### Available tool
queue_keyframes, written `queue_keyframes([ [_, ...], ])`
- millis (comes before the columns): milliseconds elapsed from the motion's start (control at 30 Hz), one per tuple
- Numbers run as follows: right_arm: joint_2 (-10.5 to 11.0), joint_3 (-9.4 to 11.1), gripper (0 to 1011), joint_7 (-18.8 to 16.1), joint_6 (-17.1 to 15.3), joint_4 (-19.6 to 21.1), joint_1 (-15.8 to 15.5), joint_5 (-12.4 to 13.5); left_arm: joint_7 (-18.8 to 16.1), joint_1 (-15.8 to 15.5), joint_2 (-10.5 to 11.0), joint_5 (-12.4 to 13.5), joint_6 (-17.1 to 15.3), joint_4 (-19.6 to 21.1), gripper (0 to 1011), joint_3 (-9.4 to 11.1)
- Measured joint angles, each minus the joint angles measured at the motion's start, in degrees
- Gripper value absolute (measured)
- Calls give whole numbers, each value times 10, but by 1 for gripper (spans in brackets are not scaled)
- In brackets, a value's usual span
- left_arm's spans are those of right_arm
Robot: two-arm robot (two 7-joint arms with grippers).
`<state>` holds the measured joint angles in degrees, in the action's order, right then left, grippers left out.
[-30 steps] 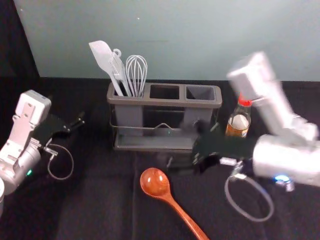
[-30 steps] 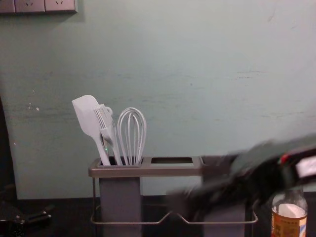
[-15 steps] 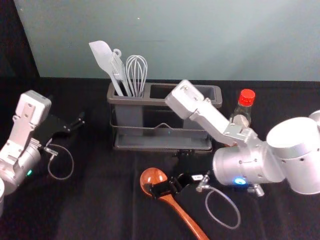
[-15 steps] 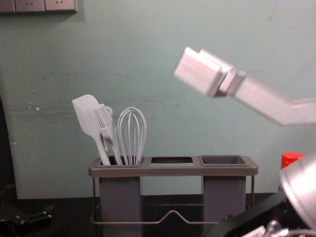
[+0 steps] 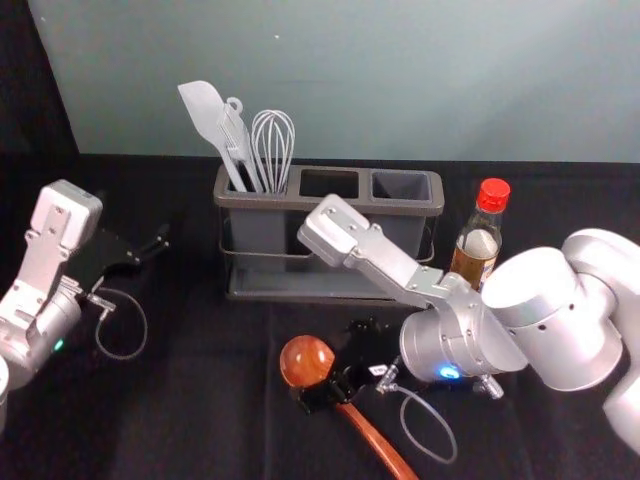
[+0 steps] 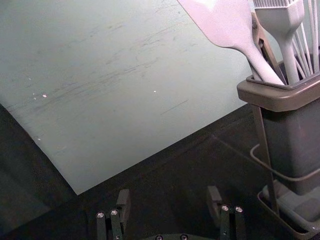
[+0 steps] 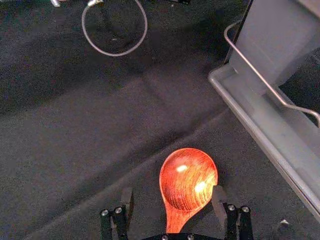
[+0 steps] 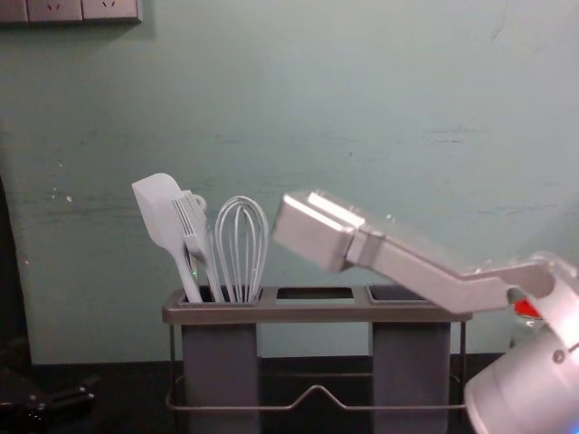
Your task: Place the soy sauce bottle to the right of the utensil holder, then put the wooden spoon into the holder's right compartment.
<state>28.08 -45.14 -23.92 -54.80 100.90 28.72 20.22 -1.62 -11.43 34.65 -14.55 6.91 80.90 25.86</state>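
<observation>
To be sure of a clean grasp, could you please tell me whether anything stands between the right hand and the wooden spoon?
Nothing visible does: the right hand is open, and the neck of the wooden spoon shows between its fingers.

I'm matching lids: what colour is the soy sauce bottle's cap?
The cap is bright red, seen best in the head view.

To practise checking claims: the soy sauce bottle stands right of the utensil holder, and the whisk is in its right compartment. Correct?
No: the whisk stands in the holder's left compartment, as the head view shows. The soy sauce bottle does stand right of the holder.
</observation>
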Motion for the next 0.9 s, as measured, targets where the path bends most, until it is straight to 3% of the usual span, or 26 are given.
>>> queue_keyframes([
  [900, -47, 11, 1000, -18, 6, -74, -1, -30, 0, 0, 0, 0, 0, 0, 1005, 0],
])
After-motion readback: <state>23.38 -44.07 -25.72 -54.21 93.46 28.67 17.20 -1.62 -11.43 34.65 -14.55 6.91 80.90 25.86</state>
